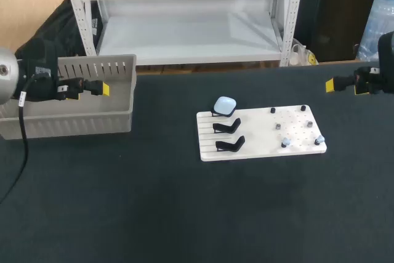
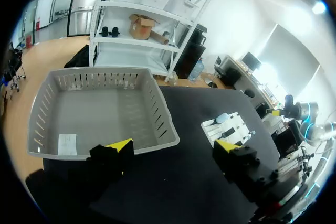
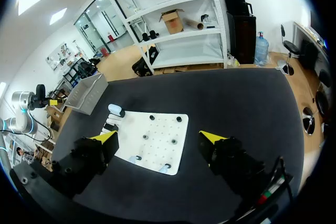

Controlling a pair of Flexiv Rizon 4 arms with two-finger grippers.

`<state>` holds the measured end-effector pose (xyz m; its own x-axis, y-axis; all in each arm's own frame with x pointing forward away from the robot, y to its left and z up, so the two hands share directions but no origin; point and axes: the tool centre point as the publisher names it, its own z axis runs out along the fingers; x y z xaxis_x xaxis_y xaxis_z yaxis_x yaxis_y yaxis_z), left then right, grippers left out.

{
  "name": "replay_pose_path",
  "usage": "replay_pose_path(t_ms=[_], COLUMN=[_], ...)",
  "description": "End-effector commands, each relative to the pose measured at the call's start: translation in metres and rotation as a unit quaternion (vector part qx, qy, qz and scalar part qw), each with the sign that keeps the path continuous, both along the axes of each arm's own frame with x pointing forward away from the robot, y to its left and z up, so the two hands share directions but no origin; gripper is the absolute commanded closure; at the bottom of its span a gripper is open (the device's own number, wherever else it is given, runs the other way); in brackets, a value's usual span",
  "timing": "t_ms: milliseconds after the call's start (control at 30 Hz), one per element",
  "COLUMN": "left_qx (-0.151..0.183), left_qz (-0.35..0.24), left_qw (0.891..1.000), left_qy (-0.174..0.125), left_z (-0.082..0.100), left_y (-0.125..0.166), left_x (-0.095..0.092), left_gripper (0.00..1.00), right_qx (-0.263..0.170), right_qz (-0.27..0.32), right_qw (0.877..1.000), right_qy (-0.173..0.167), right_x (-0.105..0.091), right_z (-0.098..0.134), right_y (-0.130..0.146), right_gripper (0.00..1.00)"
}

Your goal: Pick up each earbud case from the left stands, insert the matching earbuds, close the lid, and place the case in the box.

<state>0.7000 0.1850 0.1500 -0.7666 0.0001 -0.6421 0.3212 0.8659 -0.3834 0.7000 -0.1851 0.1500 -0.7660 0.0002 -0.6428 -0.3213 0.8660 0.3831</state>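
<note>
A pale blue earbud case (image 1: 225, 105) sits closed on the rearmost of three black stands on a white board (image 1: 258, 149); the other two stands (image 1: 228, 135) are bare. Small earbuds (image 1: 285, 143) stand on pegs at the board's right half. My left gripper (image 1: 91, 92) hangs open over the grey box (image 1: 68, 121), empty; its wrist view shows the gripper (image 2: 172, 146) near the box's front rim (image 2: 163, 142), with the case (image 2: 222, 117) far ahead. My right gripper (image 1: 345, 87) is open and empty, right of the board; in its wrist view the gripper (image 3: 158, 138) looks down on the board (image 3: 157, 129) and case (image 3: 116, 110).
The board lies mid-table on a dark cloth. The grey box stands at the table's far left, with only a paper slip (image 2: 67, 144) inside. A few dark pegs (image 1: 273, 111) dot the board's right part. My left arm (image 3: 26, 100) shows far off in the right wrist view.
</note>
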Motion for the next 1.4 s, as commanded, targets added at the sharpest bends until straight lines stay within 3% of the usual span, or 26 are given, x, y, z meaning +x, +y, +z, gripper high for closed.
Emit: replay_pose_path(t_ms=[33, 767, 1000, 1200, 1400], left_qx=[0.0, 0.0, -0.009, 0.009, 0.028], left_qz=[0.0, 0.0, -0.054, -0.137, -0.239], left_qw=[1.0, 1.0, 0.998, 0.987, 0.963], left_qy=[0.0, 0.0, -0.036, -0.078, -0.119], left_z=[0.0, 0.0, 0.012, 0.024, 0.03], left_y=[0.0, 0.0, -0.008, -0.023, -0.044], left_x=[0.0, 0.0, 0.011, 0.023, 0.033], left_gripper=[0.0, 0.0, 0.0, 0.0, 0.0], right_qx=[0.0, 0.0, 0.0, 0.0, 0.0], right_qz=[0.0, 0.0, 0.0, 0.0, 0.0], right_qw=[1.0, 1.0, 1.0, 1.0, 1.0], right_qy=[0.0, 0.0, 0.0, 0.0, 0.0], right_x=[0.0, 0.0, 0.0, 0.0, 0.0], right_z=[0.0, 0.0, 0.0, 0.0, 0.0], right_y=[0.0, 0.0, 0.0, 0.0, 0.0], right_gripper=[0.0, 0.0, 0.0, 0.0, 0.0])
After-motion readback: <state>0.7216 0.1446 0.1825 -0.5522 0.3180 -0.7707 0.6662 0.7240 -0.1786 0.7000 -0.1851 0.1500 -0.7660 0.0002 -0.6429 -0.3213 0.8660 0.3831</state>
